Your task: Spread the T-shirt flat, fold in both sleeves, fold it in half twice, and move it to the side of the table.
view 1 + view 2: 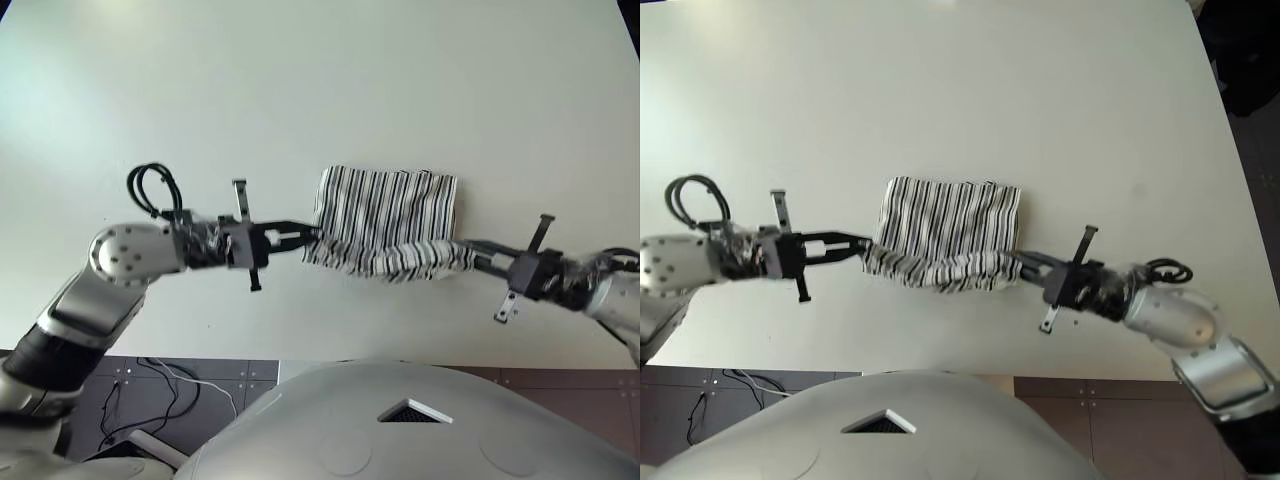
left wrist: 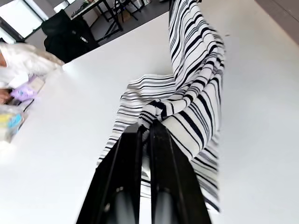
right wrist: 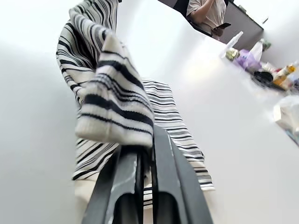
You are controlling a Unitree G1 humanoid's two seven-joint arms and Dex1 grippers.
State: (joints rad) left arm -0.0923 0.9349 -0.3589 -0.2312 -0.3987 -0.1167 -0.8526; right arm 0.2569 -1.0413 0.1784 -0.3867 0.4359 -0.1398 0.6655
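A black-and-white striped T-shirt (image 1: 390,205) lies folded in the middle of the white table (image 1: 300,80). Its near edge (image 1: 400,262) is lifted off the table and sags between my two grippers. My left gripper (image 1: 308,238) is shut on the shirt's near left corner (image 2: 156,114). My right gripper (image 1: 462,248) is shut on the near right corner (image 3: 114,116). The far part of the shirt (image 1: 950,215) rests flat on the table.
Bare white tabletop surrounds the shirt on all sides. The table's near edge (image 1: 200,355) runs just below my arms and its right edge (image 1: 1230,130) is at the far right. Small bottles and packets (image 3: 261,65) sit far off.
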